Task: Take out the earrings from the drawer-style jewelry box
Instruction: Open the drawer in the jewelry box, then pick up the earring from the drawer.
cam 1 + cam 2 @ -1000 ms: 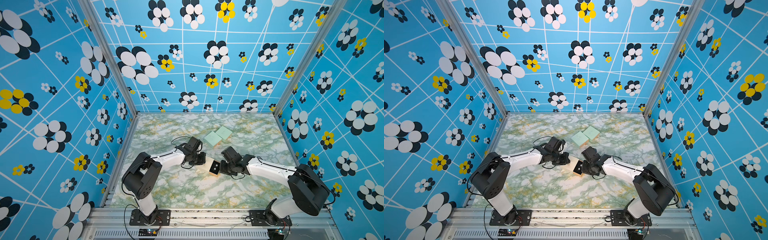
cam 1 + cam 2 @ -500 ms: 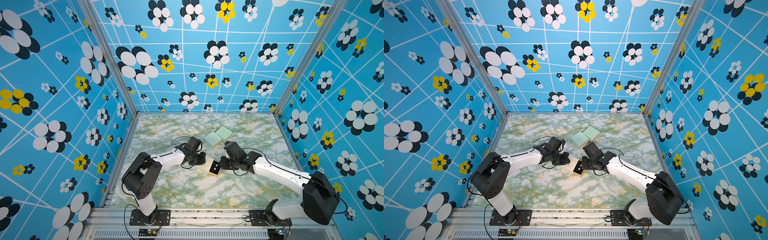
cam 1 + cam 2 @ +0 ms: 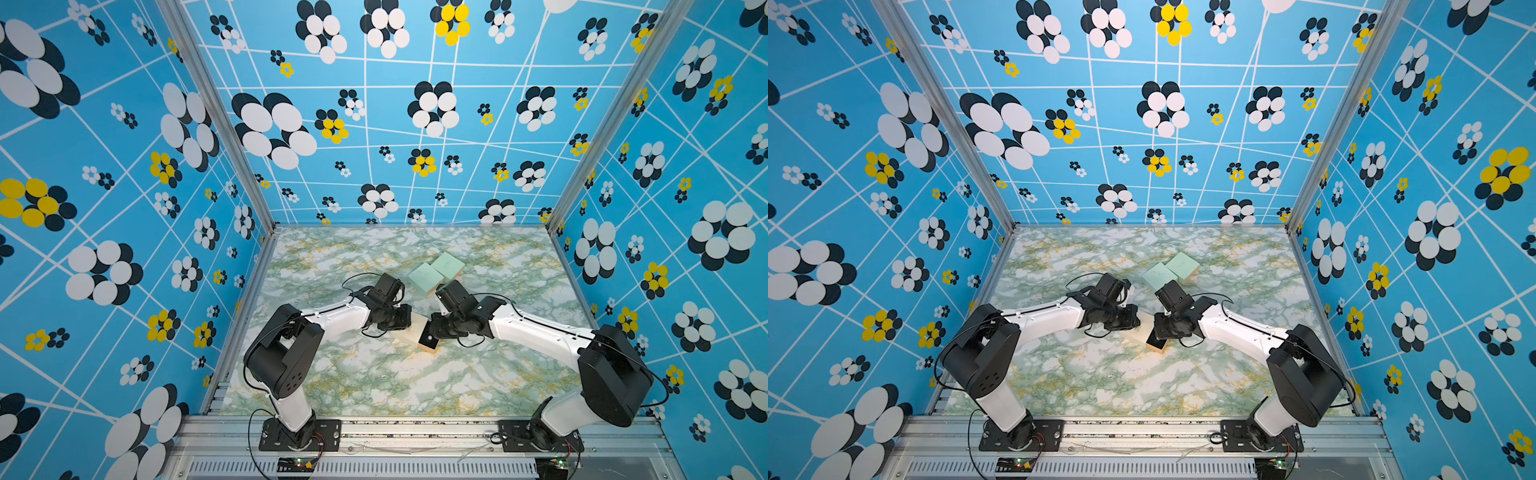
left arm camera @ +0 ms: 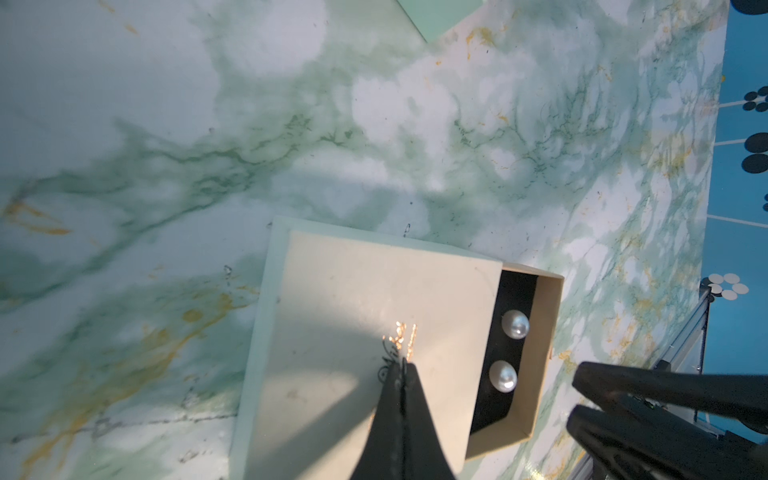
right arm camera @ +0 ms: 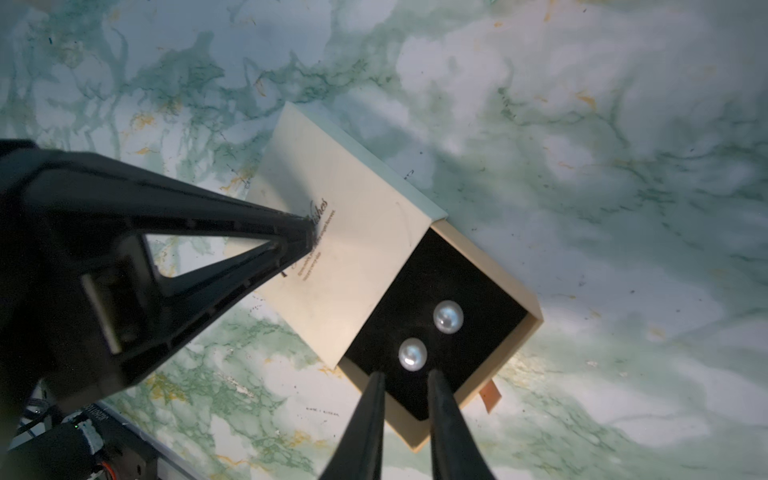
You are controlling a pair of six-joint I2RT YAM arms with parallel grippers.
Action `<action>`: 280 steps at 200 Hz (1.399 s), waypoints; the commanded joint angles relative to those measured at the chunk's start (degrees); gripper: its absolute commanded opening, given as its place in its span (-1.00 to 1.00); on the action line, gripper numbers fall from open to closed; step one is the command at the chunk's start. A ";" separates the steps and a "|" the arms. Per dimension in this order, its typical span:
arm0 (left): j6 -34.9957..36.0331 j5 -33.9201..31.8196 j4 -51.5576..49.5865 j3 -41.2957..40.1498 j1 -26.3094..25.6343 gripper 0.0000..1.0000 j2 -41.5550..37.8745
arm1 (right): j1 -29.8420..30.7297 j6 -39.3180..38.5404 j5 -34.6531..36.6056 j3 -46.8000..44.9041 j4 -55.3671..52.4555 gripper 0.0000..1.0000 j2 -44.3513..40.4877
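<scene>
Right wrist view has both pearl stud earrings (image 5: 448, 318) seated on the black lining of the pulled-out drawer (image 5: 457, 270), neither lifted yet. The right gripper (image 5: 406, 373) hangs just beside the nearer pearl, its fingers a narrow gap apart and empty. The left gripper (image 4: 401, 368) is closed tight, tip pressed on the cream sleeve (image 4: 353, 311), pinning the box. In both top views the right arm has risen a little and edged in toward the box since half a second ago, while the drawer has stayed put: opening looks done, pinching the first pearl remains
</scene>
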 commanded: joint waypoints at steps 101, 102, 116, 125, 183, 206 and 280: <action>0.62 -5.97 -7.37 -2.80 0.61 -1.00 2.19 | 1.31 2.00 0.38 -0.27 0.94 -0.50 4.53; 0.62 -5.97 -7.39 -2.84 0.61 -1.00 2.22 | 1.31 2.00 0.38 -0.30 0.93 -0.50 4.56; 0.56 -5.91 -7.30 -2.97 0.61 -1.00 2.30 | 1.57 2.02 0.53 0.07 0.76 -0.48 4.90; 0.53 -5.97 -7.24 -3.02 0.55 -1.00 2.32 | 1.64 2.06 0.64 0.17 0.75 -0.48 5.03; 0.64 -6.32 -7.94 -3.20 0.52 -1.00 1.70 | 1.75 2.00 0.64 0.49 0.83 -0.47 5.84; 0.71 -6.32 -7.99 -3.05 0.52 -1.00 1.73 | 1.84 1.92 0.89 0.59 0.72 -0.47 6.24; 0.74 -6.24 -8.13 -2.89 0.52 -1.00 1.98 | 1.97 2.44 0.91 0.14 1.61 -0.48 6.53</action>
